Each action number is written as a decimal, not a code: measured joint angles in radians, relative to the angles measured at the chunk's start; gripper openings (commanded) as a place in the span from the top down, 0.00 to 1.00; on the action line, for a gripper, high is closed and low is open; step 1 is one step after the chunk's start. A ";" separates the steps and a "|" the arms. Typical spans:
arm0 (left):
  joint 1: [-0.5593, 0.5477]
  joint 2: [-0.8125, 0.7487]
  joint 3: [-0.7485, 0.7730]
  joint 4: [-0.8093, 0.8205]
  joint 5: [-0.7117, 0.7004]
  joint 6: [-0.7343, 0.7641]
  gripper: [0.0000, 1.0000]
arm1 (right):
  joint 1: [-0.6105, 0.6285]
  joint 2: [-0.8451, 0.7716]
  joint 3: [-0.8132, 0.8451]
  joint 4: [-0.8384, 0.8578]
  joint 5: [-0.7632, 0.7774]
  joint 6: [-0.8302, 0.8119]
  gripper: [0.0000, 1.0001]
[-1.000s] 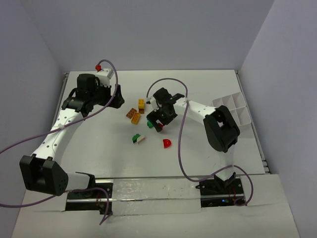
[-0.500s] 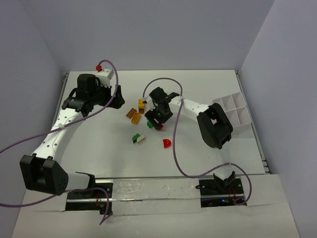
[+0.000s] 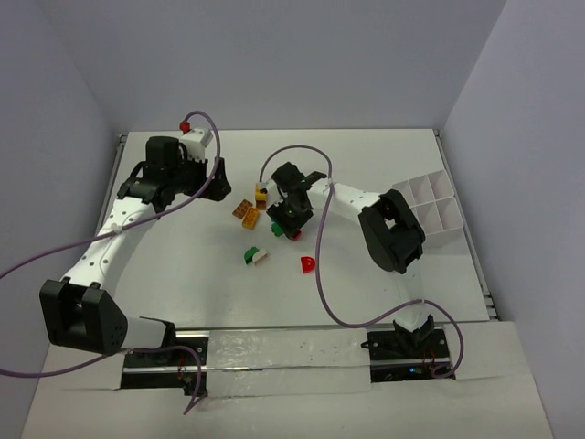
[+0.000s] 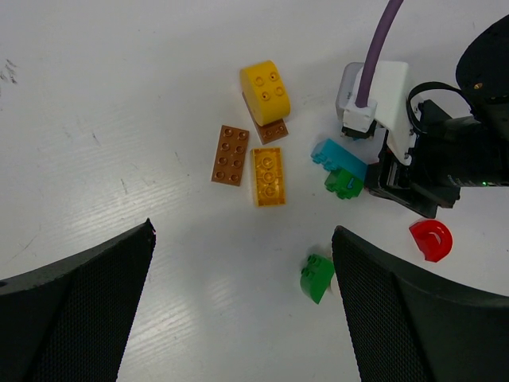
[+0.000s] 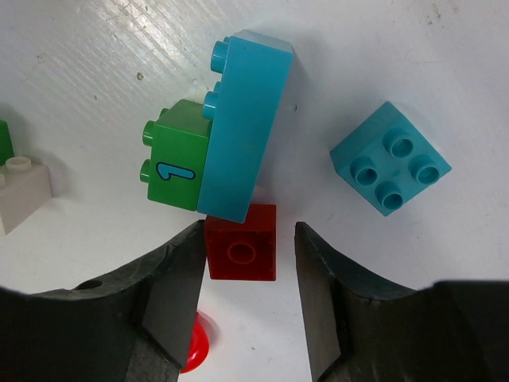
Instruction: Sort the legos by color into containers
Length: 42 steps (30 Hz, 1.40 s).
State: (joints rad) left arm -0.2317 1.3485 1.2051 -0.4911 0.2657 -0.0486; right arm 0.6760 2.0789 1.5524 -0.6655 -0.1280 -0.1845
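A small dark red brick [image 5: 242, 242] lies on the table between the fingers of my right gripper [image 5: 248, 243]. The left finger [image 5: 179, 270] touches it and the right finger [image 5: 326, 278] stands a little off it, so the jaws are open. A teal brick [image 5: 242, 127] joined to a green numbered brick [image 5: 176, 155] lies just beyond, with a teal square brick [image 5: 390, 169] to the right. My left gripper [image 4: 242, 302] hangs wide open above bare table. The white six-compartment tray [image 3: 430, 206] stands at the far right.
A yellow brick [image 4: 266, 89] on a brown one, a brown plate [image 4: 231, 154] and a yellow plate [image 4: 268, 176] lie left of the right gripper. The red half-round [image 4: 431, 239] and a white brick [image 5: 21, 191] lie nearer. Purple cables loop over both arms.
My right gripper has shifted slightly left and its jaws have narrowed around the dark red brick. The left arm has barely moved and stays open.
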 measured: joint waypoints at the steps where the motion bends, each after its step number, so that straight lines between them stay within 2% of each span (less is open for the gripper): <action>1: 0.000 0.002 0.000 0.000 0.000 0.000 0.01 | 0.000 0.000 0.000 0.000 0.000 0.000 0.48; 4: 0.000 0.008 0.000 0.000 0.000 0.000 0.01 | 0.000 0.000 -0.001 0.000 -0.003 -0.005 0.55; 8: 0.000 0.009 0.002 -0.001 0.000 0.000 0.01 | 0.000 -0.001 -0.008 0.005 -0.005 -0.015 0.70; 11: 0.000 0.009 0.005 -0.001 0.000 0.000 0.01 | 0.000 -0.005 -0.015 0.011 -0.010 -0.019 0.76; 15: 0.000 0.009 0.006 -0.002 0.001 0.001 0.01 | 0.000 -0.036 -0.046 0.008 -0.016 -0.019 0.99; 16: 0.000 0.009 0.006 -0.003 0.002 0.003 0.01 | -0.001 -0.050 -0.056 0.004 -0.017 -0.019 1.00; 22: 0.000 0.009 0.015 -0.019 0.008 0.018 0.01 | -0.073 -0.255 -0.101 -0.044 -0.045 -0.010 1.00; 25: -0.001 0.010 0.022 -0.024 0.008 0.026 0.01 | -0.201 -0.405 -0.101 -0.057 -0.050 -0.016 1.00; 30: -0.037 0.033 0.047 -0.028 -0.014 0.031 0.01 | -0.495 -0.567 -0.060 -0.097 -0.013 -0.051 1.00; 35: -0.073 0.056 0.067 -0.029 -0.020 0.031 0.01 | -0.737 -0.590 -0.022 -0.140 0.024 -0.101 1.00; 42: -0.081 0.068 0.086 -0.028 -0.020 0.031 0.01 | -0.889 -0.500 0.049 -0.180 0.058 -0.169 1.00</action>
State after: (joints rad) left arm -0.3130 1.4161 1.2915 -0.5194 0.2455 -0.0176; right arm -0.2128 1.5785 1.6017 -0.8451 -0.0702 -0.3531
